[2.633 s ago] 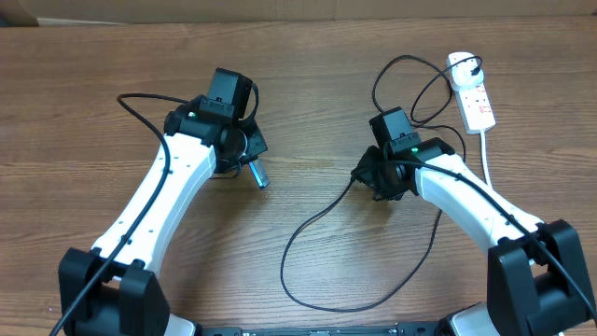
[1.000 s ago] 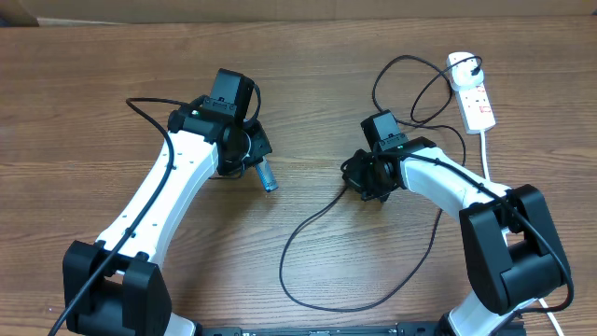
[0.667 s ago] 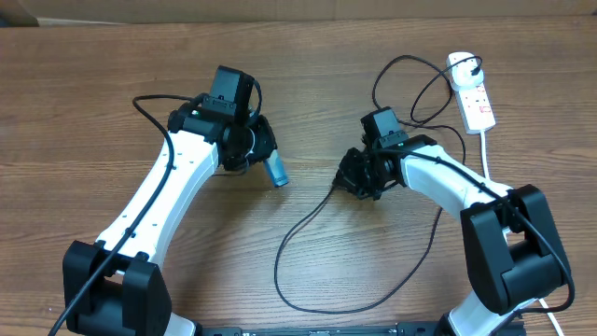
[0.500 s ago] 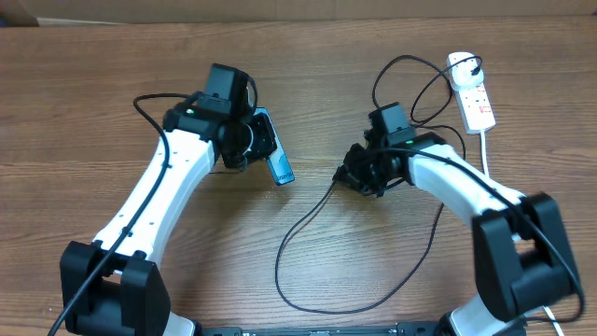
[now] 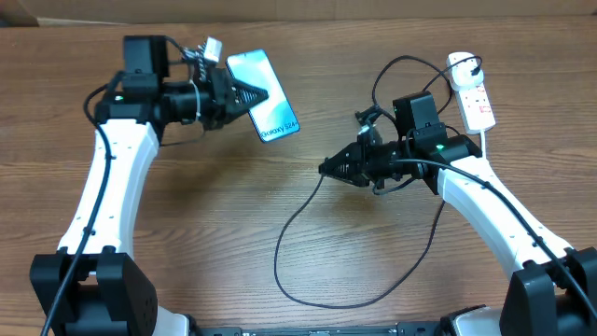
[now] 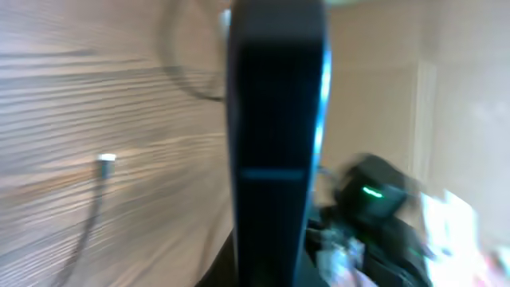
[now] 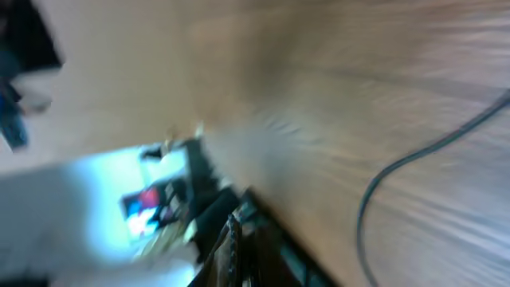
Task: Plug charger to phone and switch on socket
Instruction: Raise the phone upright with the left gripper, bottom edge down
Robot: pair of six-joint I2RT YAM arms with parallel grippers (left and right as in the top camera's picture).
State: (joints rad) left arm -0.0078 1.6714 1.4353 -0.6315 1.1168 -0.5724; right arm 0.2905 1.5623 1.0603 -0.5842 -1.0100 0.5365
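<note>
The phone (image 5: 269, 110) is held up off the wooden table, its light blue screen facing up, with my left gripper (image 5: 241, 96) shut on its left edge. In the left wrist view the phone (image 6: 275, 119) shows edge-on as a dark bar. The right gripper (image 5: 328, 169) points left toward the phone, shut and empty above the end of the charger (image 5: 291, 224). That black cable loops over the table and runs up to the white socket (image 5: 476, 98) at the far right, where its plug (image 5: 464, 67) sits. The right wrist view is blurred and shows the cable (image 7: 382, 183).
The socket's thick white lead (image 5: 487, 154) runs down past the right arm. A cardboard wall (image 5: 373, 7) lines the back of the table. The charger's loop (image 5: 326, 303) reaches close to the front edge.
My left arm has lifted the phone up and back, turning its screen to face up. The right gripper has swung to point left, leaving the cable end on the table.
</note>
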